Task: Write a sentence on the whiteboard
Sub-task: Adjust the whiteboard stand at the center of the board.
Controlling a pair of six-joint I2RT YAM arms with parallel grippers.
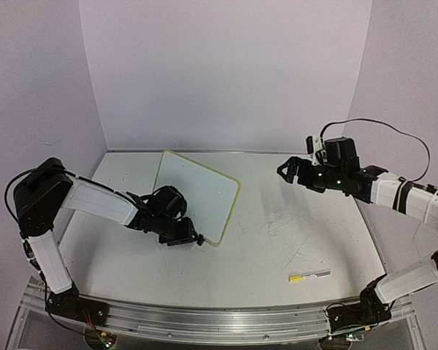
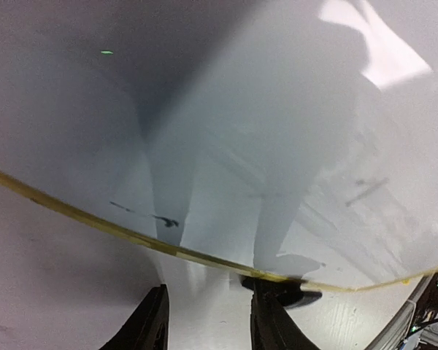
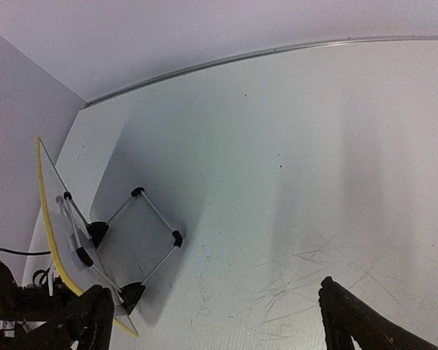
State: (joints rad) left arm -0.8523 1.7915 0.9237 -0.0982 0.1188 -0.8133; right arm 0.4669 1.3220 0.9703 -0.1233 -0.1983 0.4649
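Pale lilac walls (image 1: 226, 73) closed in a white counter (image 1: 277, 251) on three sides, its surface scored with grey scuff marks (image 1: 285, 226) right of centre. On the left-centre of the counter stood the whiteboard (image 1: 197, 200), tilted back on its wire stand (image 3: 142, 233) and black clip feet (image 3: 98, 232), its thin yellow rim facing the arms. The left hand (image 1: 196, 239) sat low at the board's near bottom corner, its fingers a narrow gap apart with the rim crossing just beyond their tips and nothing seen between them. The right hand (image 1: 285, 171) hung raised over the back right of the counter, spread wide and holding nothing, well apart from the board. A yellowish marker (image 1: 309, 276) lay alone near the front right edge, far from both hands, and a black cable (image 1: 394, 135) looped above the right arm. From overhead the left hand and the board itself hid the stand and feet. The left wrist view was blurred and filled by the board's face, where only a small dark smudge (image 2: 164, 220) showed; no writing could be made out. The right wrist view caught the board edge-on from behind in the frame's left part and showed only the tips of its own fingers.
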